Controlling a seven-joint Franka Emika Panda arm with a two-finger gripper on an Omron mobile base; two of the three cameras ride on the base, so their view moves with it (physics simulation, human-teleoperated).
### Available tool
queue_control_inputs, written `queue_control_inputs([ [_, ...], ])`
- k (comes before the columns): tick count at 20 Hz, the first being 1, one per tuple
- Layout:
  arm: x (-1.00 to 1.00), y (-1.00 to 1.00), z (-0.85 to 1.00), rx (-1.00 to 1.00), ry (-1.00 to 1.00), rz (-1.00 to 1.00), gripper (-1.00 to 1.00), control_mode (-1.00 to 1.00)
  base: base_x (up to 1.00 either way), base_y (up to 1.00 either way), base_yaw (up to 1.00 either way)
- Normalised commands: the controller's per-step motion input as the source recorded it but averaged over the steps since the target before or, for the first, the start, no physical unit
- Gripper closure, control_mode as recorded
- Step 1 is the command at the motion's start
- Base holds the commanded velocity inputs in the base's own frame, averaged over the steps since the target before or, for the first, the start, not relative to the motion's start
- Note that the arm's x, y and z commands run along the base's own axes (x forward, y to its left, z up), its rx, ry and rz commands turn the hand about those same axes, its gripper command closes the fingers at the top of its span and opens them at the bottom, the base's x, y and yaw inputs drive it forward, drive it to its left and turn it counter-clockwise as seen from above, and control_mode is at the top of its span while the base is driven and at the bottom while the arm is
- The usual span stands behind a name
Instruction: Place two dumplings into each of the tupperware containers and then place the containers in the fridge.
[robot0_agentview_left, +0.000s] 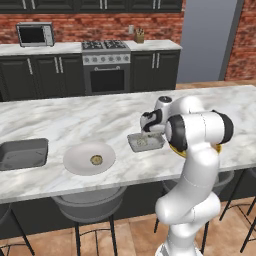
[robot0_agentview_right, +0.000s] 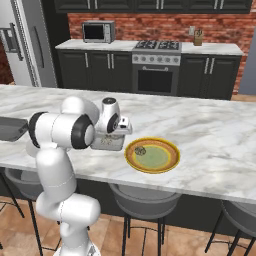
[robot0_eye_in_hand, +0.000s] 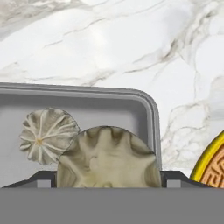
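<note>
A white robot arm reached over a marble island counter, its gripper poised just above a grey tupperware container. From the hand camera, the jaws stood wide apart with a large tan-olive dumpling sitting between the fingertips; whether the pads were touching it could not be told, so it may have been resting loose in the tray. A second dumpling, paler and pleated, lay in the same container, touching the first on its left. The container's rim ran just beyond the jaws and to their right, with a yellow-rimmed plate further right still. That plate held one more dumpling, and a round white plate well off to the other side held another. The fridge stood far across the room.

This container appeared to have its pair. To finish the step cleanly, the hand should lift straight up with jaws held wide, so neither finger drags the dumpling over the rim
</note>
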Motion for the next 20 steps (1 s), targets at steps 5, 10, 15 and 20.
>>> queue_control_inputs([
  [5, -0.13, 0.12, 0.24, 0.00, 0.00, 0.00, -1.00, -1.00, 0.00, 0.00, 0.00],
  [10, -0.09, 0.17, 0.11, 0.00, 0.00, 0.01, -1.00, -1.00, 0.00, 0.00, 0.00],
  [15, -0.70, 0.43, 0.25, -0.02, 0.06, 0.27, -1.00, -1.00, 0.00, 0.00, 0.00],
  [20, -0.19, 0.66, 0.00, -0.13, 0.18, 0.44, -1.00, -1.00, 0.00, 0.00, 0.00],
])
